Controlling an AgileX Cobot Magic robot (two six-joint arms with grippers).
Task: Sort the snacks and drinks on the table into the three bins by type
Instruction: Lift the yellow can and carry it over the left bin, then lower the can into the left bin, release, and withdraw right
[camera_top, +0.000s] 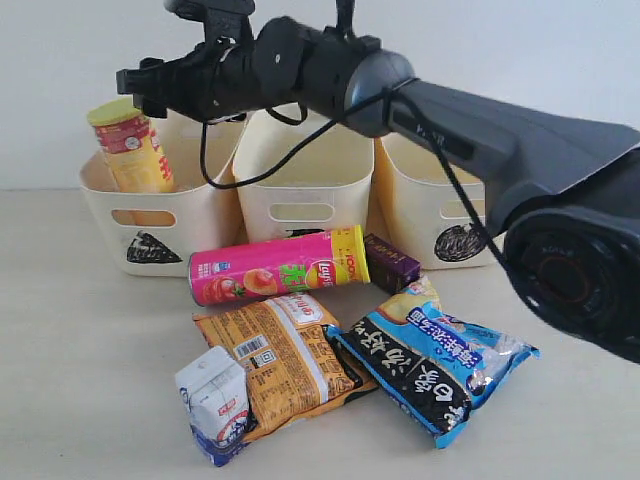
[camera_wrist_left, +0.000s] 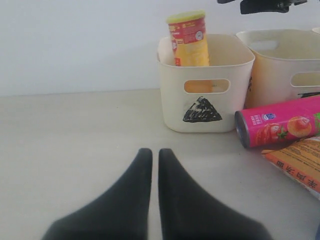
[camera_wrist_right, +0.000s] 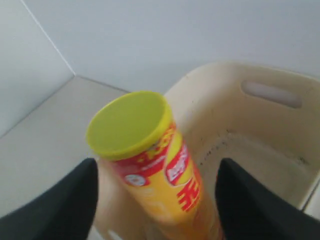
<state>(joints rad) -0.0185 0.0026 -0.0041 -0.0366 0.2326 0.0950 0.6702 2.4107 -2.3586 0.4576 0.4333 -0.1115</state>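
The yellow chip tube with its yellow-green lid stands tilted inside the triangle bin. My right gripper is open, a finger on either side of the tube without touching it; the exterior view has this gripper just above the lid. The pink tube lies on its side before the middle bin. Beside the pink tube is the dark purple carton. Nearer lie the orange bag, the blue-and-black bag and the white-and-blue carton. My left gripper is shut and empty, well above bare table.
The circle bin stands at the right of the row. The right arm stretches across above the middle and right bins. A pale wall rises behind the bins. Bare tabletop lies left of the snacks.
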